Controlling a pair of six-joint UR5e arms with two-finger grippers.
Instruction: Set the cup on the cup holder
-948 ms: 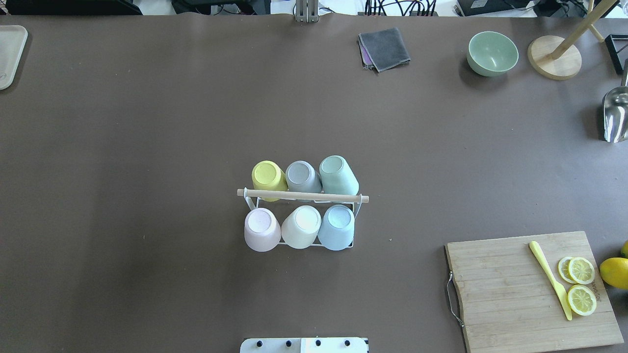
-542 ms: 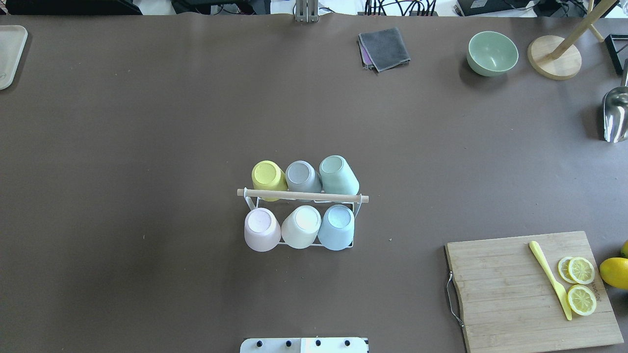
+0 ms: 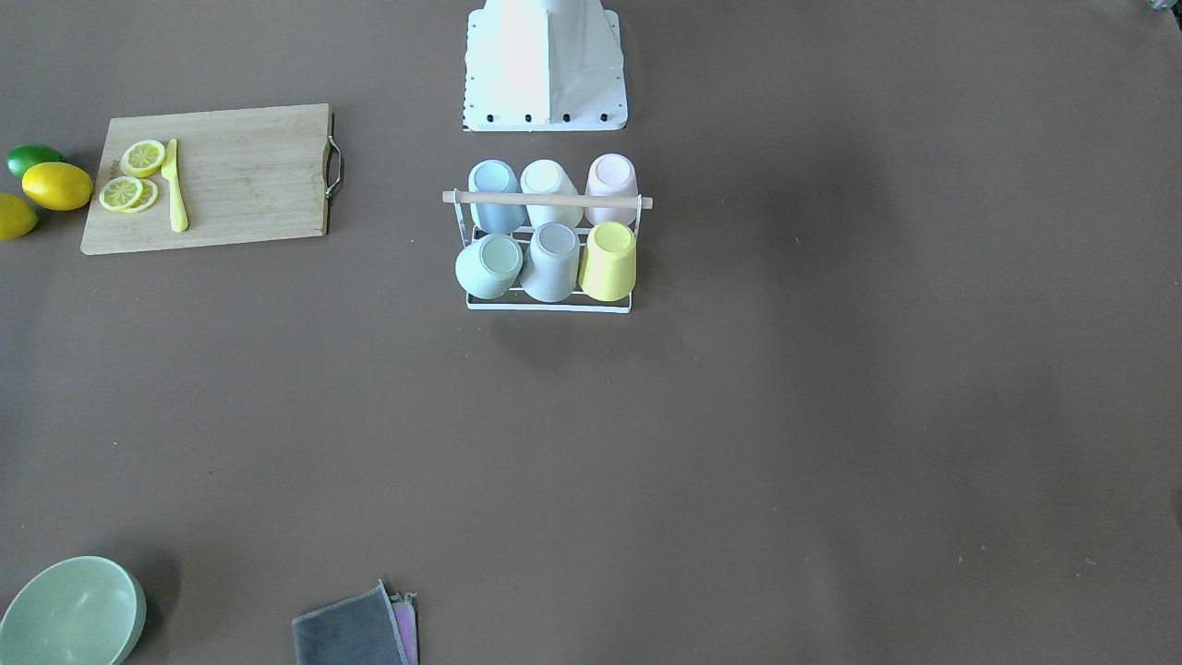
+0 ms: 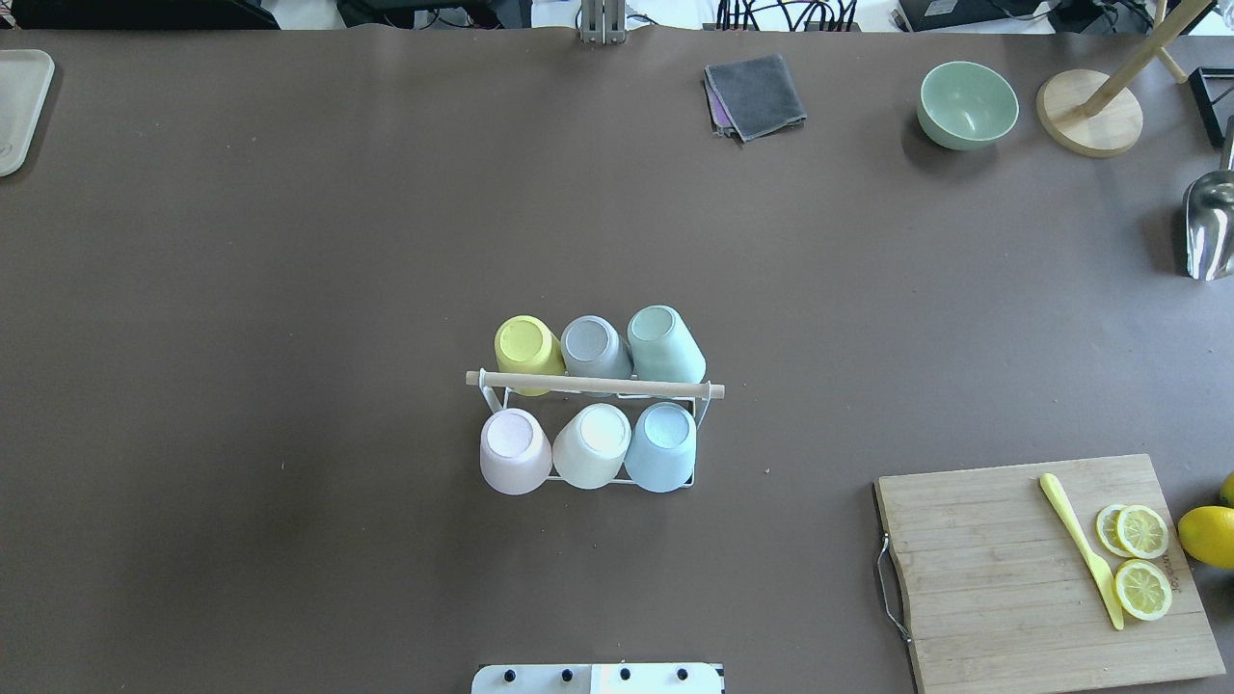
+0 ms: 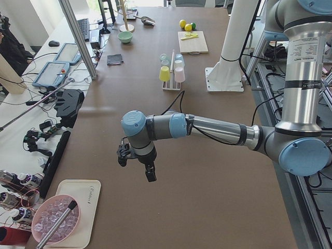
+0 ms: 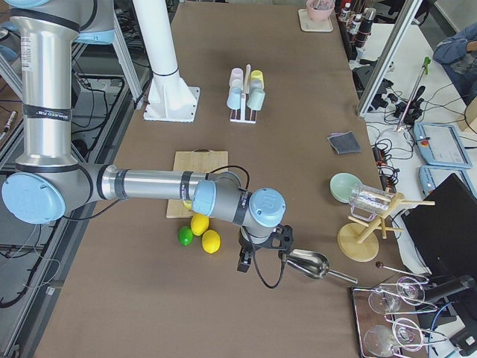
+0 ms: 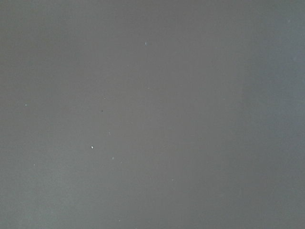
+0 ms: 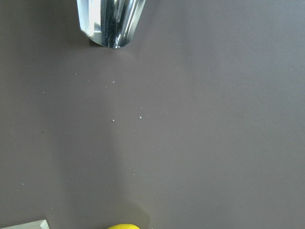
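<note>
Worktop (image 4: 289,241): brown and wide, only its far edge showing in the top views.

Both my arms are outside the two top-down views. The left pincer (image 5: 136,165) hangs over bare worktop at the far left end. The right pincer (image 6: 262,252) hangs at the far right end, beside the metal scoop (image 6: 307,265). Both show only in the side views, small and at an angle, but they're spread wide. Neither is holding anything that I can make out. Neither wrist camera shows any fingers; the left one shows only plain worktop.

Cutting board (image 4: 1003,578): near right; its bottom corner is cropped.

Cup holder (image 4: 595,386): centre of the worktop, just in front of my base.

Six cups sit mouth-down on it, three on each side of the rod:
- Far row: yellow (image 4: 526,347), grey (image 4: 594,345), green (image 4: 663,342).
- Near row: pink (image 4: 513,448), cream (image 4: 592,443), blue (image 4: 662,443).
- The pegs are hidden under the cups.

Green bowl (image 4: 967,104): far right.

Whole lemon (image 4: 1207,535): cut off by the frame edge.

Lemon slices (image 4: 1142,530) and yellow knife (image 4: 1080,549): on the board.
</note>
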